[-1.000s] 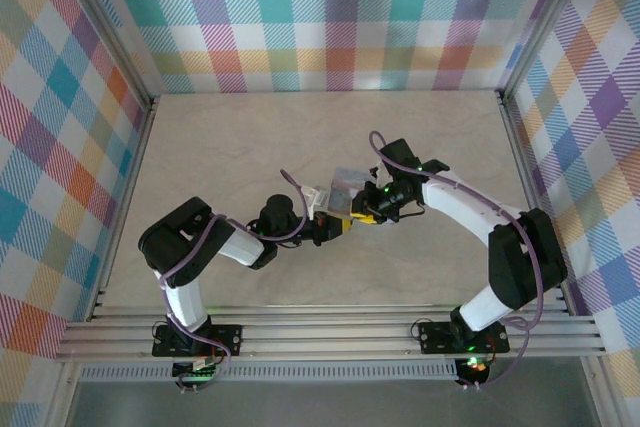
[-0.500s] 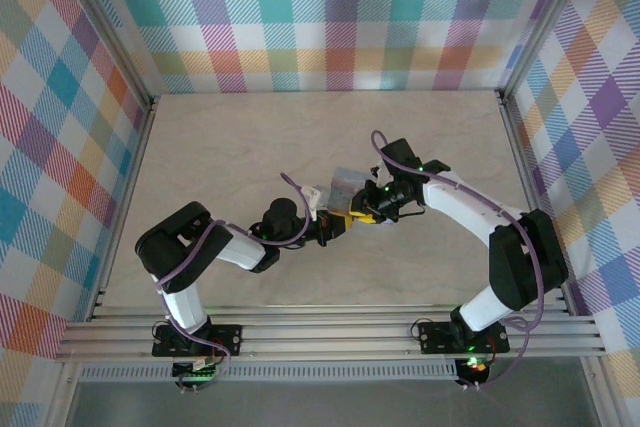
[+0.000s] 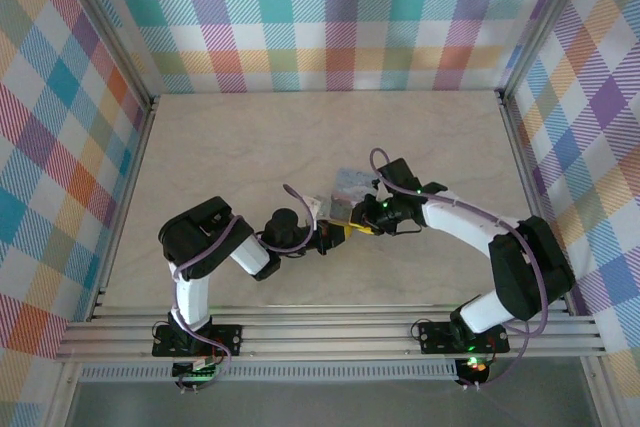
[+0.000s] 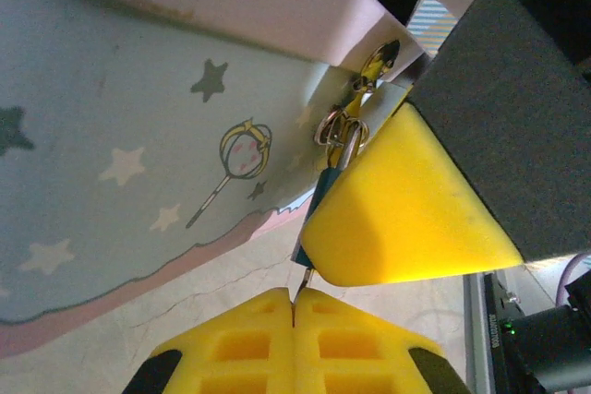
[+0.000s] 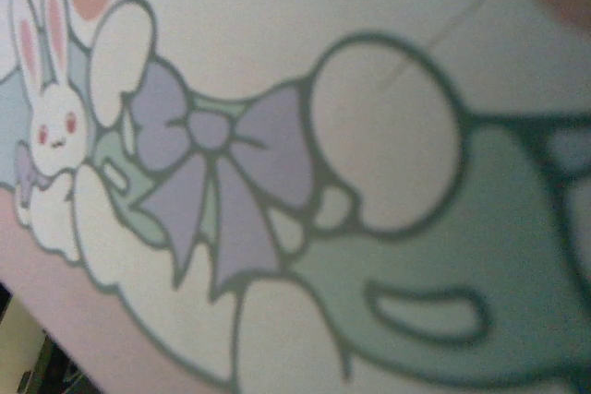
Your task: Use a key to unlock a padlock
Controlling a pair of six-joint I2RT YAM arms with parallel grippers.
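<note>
The padlock [image 4: 319, 198] is a small dark bluish body, mostly hidden behind the big yellow pad [image 4: 406, 219] of my right gripper [image 3: 360, 224], which is shut on it. The tin's metal clasp is just above the lock. My left gripper [image 4: 294, 306] is shut on the key [image 4: 302, 281]. The key's thin metal tip rises from between the pads to the lock's underside. In the top view the left gripper [image 3: 330, 238] meets the right one at mid table.
A pale blue tin [image 3: 350, 184] lies just behind both grippers. Its starry side [image 4: 138, 136] is close on the left in the left wrist view, and its bunny-and-bow lid [image 5: 277, 182] is blurred and very near the right wrist camera. Checked walls enclose the table.
The left arm's elbow has swung right and toward the middle. Both grippers have sunk slightly, still together beside the tin.
</note>
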